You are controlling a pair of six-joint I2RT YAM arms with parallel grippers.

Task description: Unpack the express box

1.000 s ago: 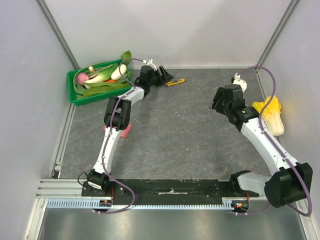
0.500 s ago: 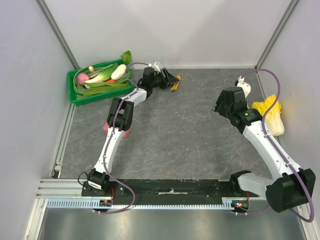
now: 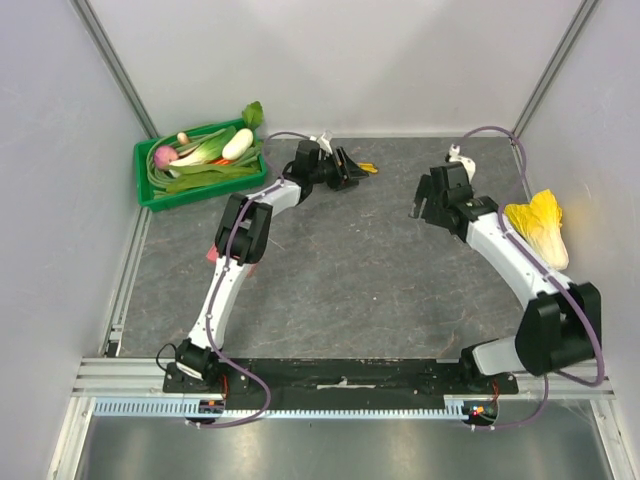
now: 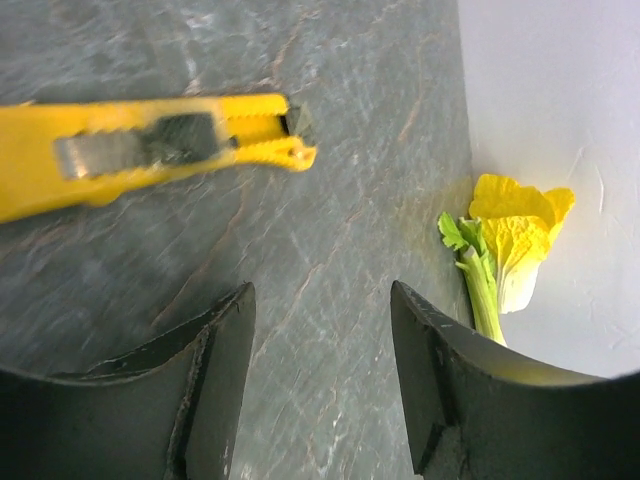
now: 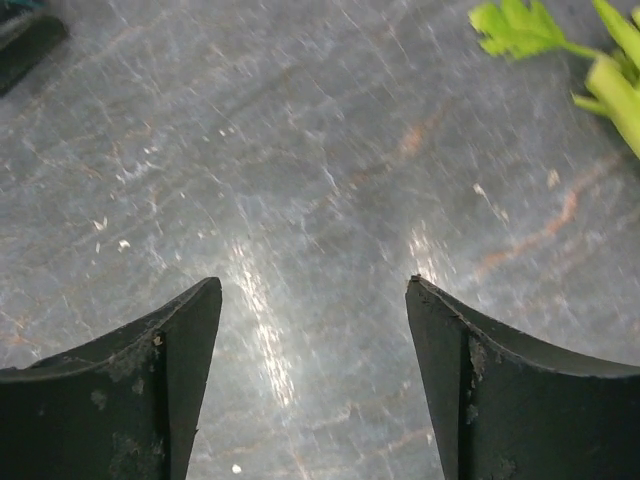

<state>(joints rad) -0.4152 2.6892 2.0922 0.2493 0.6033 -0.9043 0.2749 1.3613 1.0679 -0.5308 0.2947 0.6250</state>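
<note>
One box (image 3: 212, 255), one yellow cutter (image 3: 366, 168), one green crate (image 3: 205, 192) of veg and one cabbage (image 3: 540, 225) share the grey surface (image 3: 340, 270), w/ two arms at work. The pink-red box shows only as a sliver at the surface's left side, tucked under the left arm (image 3: 240, 225). Its long axis and heading can't be told, since the arm covers most of it. The left end effector (image 3: 347, 163) reaches far back, fingers spread w/ nothing between; the cutter lies crosswise just ahead of the tips, not touching. The right end effector (image 3: 420, 205), also spread & empty, hangs over bare surface center-right. The crate sits in the far left corner. The cabbage is by the right wall, well apart from the box.
</note>
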